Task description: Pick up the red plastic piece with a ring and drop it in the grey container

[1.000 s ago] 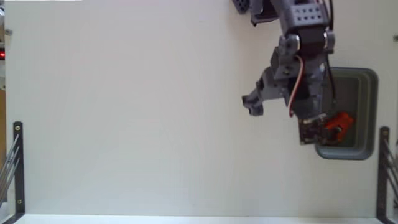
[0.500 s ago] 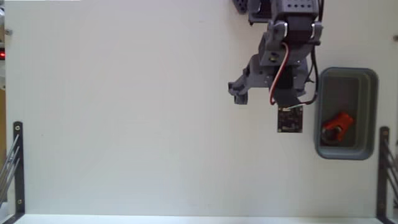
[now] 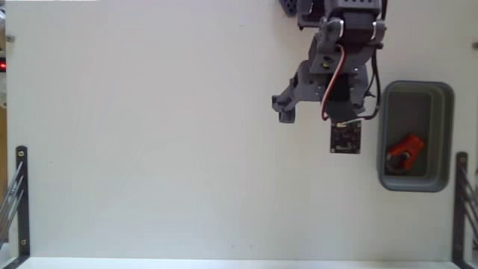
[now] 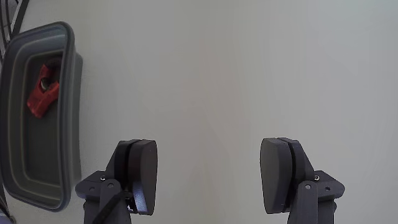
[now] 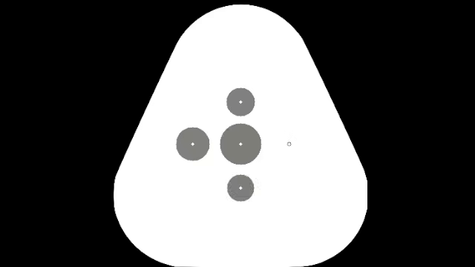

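**Red piece in the tub, gripper empty beside it**

The gripper [image 4: 208, 177] hangs over bare white table [image 4: 236, 74] with its two dark pads wide apart and nothing between them. In the wrist view the tub [image 4: 73, 112] lies to the gripper's left, well clear of the left pad, its long side running up the picture. The red piece [image 4: 42, 93] rests on the tub floor near the far end, up and to the left of the gripper.

In the fixed view the arm [image 3: 340, 67] reaches down from the top edge, and the tub [image 3: 447, 134] stands just to its right, apart from it. The red piece [image 3: 404, 151] lies in the lower half of the tub, tilted, its ring end towards the lower left. Black metal rails [image 3: 21, 198] stand at the table's left and right edges, far from the gripper.
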